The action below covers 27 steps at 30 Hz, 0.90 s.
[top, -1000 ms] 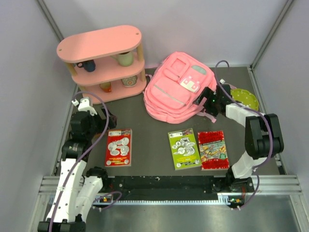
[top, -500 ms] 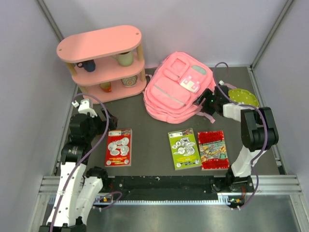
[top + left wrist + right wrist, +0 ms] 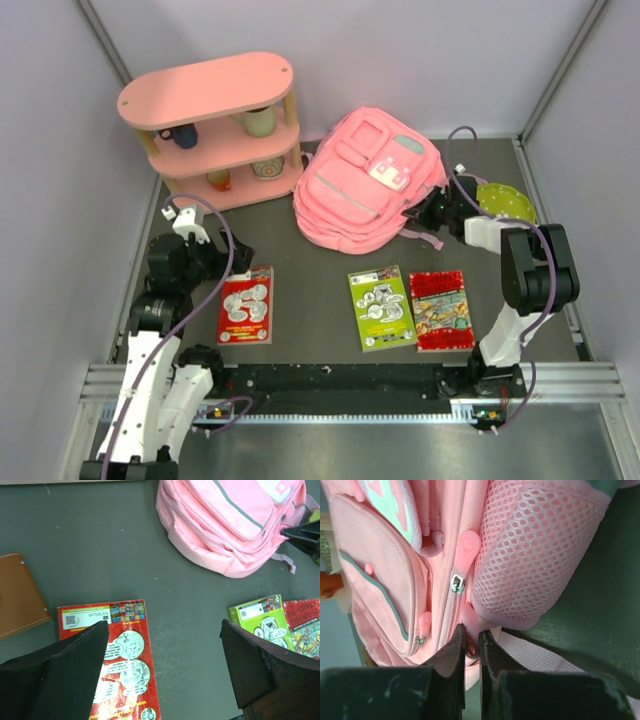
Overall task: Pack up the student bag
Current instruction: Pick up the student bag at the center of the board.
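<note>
The pink student bag (image 3: 365,180) lies on the dark table at the back centre, its front pockets facing up. At the bag's right side my right gripper (image 3: 432,212) is shut on a pink zipper pull. In the right wrist view that gripper (image 3: 472,636) pinches the pull (image 3: 469,617) just below the mesh side pocket (image 3: 540,555). My left gripper (image 3: 232,262) hangs open over the top edge of a red book (image 3: 245,305). Nothing lies between the jaws of this gripper (image 3: 164,630), and the red book (image 3: 117,660) and the bag (image 3: 225,525) show beneath and beyond them.
A green book (image 3: 381,307) and a second red book (image 3: 440,310) lie side by side near the front. A pink three-tier shelf (image 3: 215,130) with cups stands at the back left. A green plate (image 3: 507,205) sits at the right, behind my right arm.
My right gripper has shut on the zipper pull, and the bag has shifted slightly left. My left gripper has moved a little right, toward the red book, still open.
</note>
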Each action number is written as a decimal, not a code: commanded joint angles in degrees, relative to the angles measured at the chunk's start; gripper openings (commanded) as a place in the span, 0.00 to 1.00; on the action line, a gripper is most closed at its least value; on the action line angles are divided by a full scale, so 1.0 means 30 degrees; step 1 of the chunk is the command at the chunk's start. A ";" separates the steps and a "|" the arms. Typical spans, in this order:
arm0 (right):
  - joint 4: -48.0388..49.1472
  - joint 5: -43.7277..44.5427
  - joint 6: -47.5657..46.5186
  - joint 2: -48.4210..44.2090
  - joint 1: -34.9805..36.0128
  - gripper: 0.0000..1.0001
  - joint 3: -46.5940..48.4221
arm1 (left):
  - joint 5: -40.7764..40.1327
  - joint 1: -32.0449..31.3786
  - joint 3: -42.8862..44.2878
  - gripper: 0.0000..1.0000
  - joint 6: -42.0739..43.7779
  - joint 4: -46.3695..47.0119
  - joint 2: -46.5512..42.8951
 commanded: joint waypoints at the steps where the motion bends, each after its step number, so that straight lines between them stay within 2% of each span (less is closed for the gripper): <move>1: 0.0925 -0.1976 0.0017 -0.3484 0.0161 0.00 0.0061 | 0.2007 -0.0030 -0.0144 0.97 0.0232 0.1333 0.0724; 7: -0.0246 -0.2007 0.0426 -0.6858 0.0689 0.00 -0.1050 | 0.2476 -0.1317 -0.1779 0.98 -0.2547 0.4463 0.1107; 14: 0.0627 -0.0574 0.2764 -1.0342 0.2591 0.00 -0.5056 | 0.0399 -0.5616 -0.4300 0.98 -0.7289 0.9823 0.2861; 20: 0.0369 0.1917 0.3736 -1.2485 0.4379 0.00 -0.6909 | -0.2263 -0.9221 -0.4421 0.98 -0.9696 1.2990 0.6464; 27: 0.0017 0.1451 0.3680 -1.3454 0.4761 0.00 -0.7702 | -0.3092 -1.0050 -0.4451 0.98 -1.0900 1.4605 0.9773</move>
